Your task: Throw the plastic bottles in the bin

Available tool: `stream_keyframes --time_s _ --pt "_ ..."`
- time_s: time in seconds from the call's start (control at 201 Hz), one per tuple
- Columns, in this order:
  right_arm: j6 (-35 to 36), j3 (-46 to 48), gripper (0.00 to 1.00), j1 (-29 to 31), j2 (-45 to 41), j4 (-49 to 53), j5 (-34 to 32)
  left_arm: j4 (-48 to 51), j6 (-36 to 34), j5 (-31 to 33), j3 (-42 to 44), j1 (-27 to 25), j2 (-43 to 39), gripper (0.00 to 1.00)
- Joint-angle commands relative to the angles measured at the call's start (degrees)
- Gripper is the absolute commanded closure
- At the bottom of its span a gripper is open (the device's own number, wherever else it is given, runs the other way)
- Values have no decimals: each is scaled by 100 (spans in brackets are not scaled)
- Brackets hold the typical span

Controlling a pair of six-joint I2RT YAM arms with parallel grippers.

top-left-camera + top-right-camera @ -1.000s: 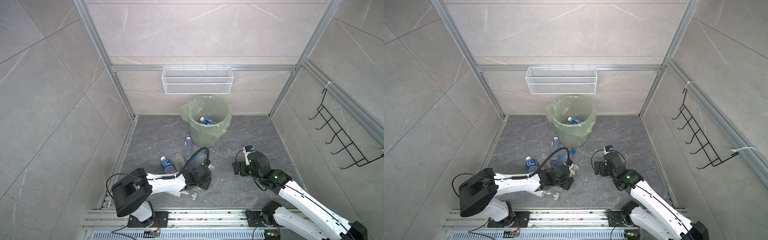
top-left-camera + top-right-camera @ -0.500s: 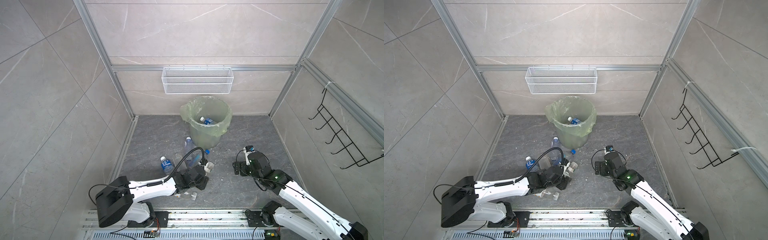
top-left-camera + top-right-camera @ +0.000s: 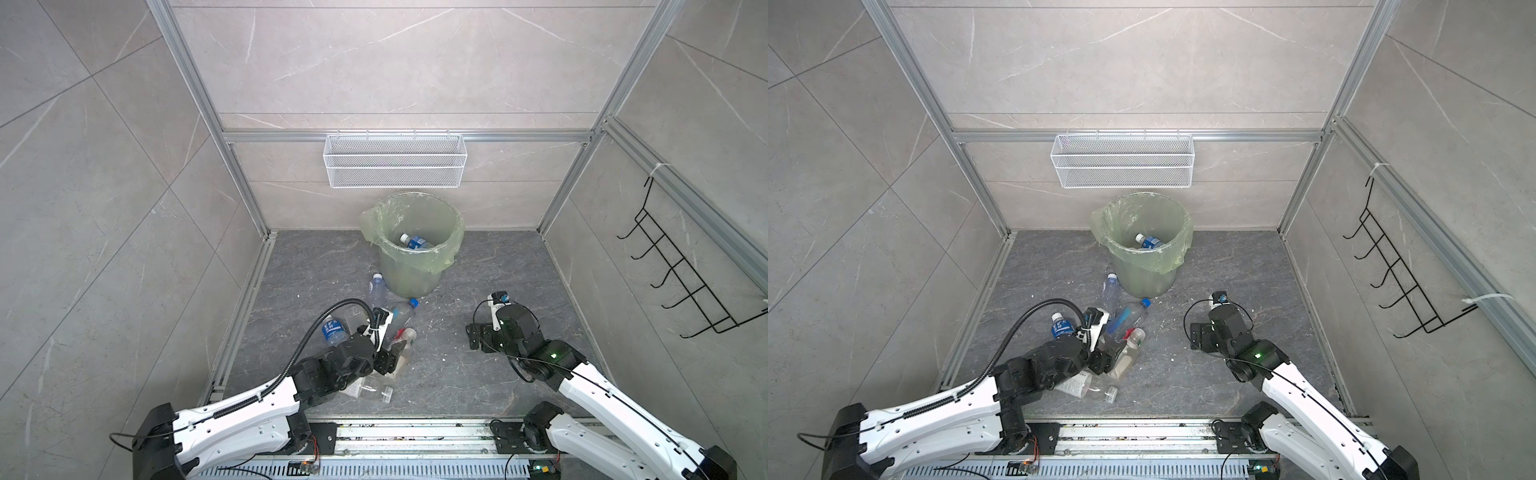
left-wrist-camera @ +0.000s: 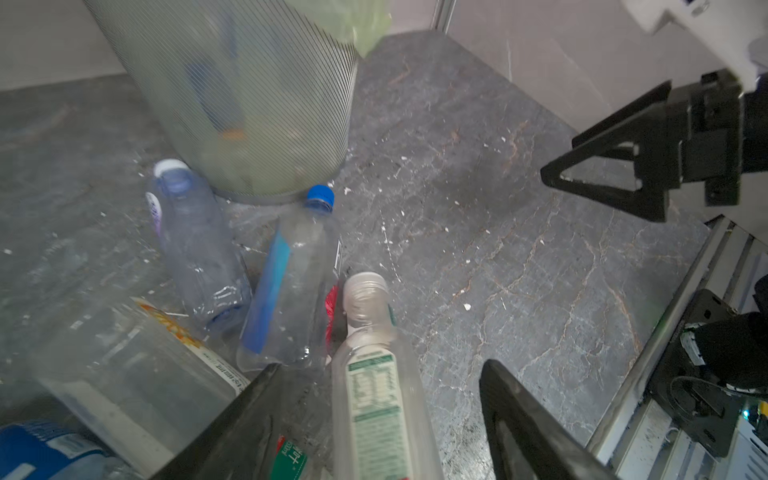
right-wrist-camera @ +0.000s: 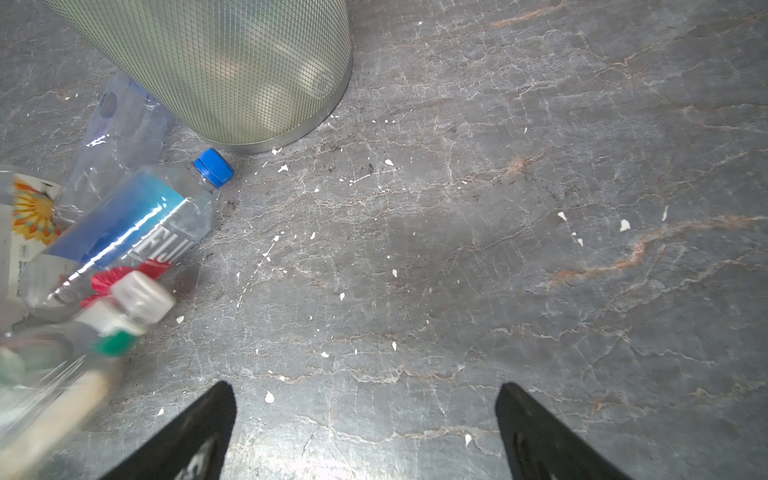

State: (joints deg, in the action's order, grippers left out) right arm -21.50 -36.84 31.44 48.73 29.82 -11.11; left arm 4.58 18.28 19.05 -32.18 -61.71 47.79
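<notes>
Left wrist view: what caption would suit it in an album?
Open left claw straddles a green-labelled bottle, more bottles lying beside it before the bin.

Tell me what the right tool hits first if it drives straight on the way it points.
Probably the bare floor: in the right wrist view the open right tool points over it, with the bin and bottles off to one side. How steeply it tilts is unclear.

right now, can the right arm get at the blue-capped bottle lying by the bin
Probably yes. The right tool is open over the floor, and nothing lies between it and the blue-capped bottle, whose cap end points its way.
</notes>
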Motion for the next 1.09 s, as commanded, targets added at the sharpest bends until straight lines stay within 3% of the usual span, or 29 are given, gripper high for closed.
stream_keyframes --time_s 0.0,0.164,0.473,0.846,1.015,1.09 --pt "-118 21 1 19 -48 77 -22 165 -301 226 -41 176 -476 24" --pt "-118 20 0 12 -2 55 25 474 -349 -188 -227 406 -507 23" --pt "-221 -6 0 11 154 100 488 105 -82 -1663 -532 373 1558 20" --pt "-320 -7 0 19 330 191 444 -45 85 -2152 -1114 193 2893 10" --pt "-319 1 0 16 357 178 451 -70 387 -2014 -1248 25 3320 7" --pt "-319 -2 0 16 365 170 452 22 517 -1888 -1328 -30 3504 1"
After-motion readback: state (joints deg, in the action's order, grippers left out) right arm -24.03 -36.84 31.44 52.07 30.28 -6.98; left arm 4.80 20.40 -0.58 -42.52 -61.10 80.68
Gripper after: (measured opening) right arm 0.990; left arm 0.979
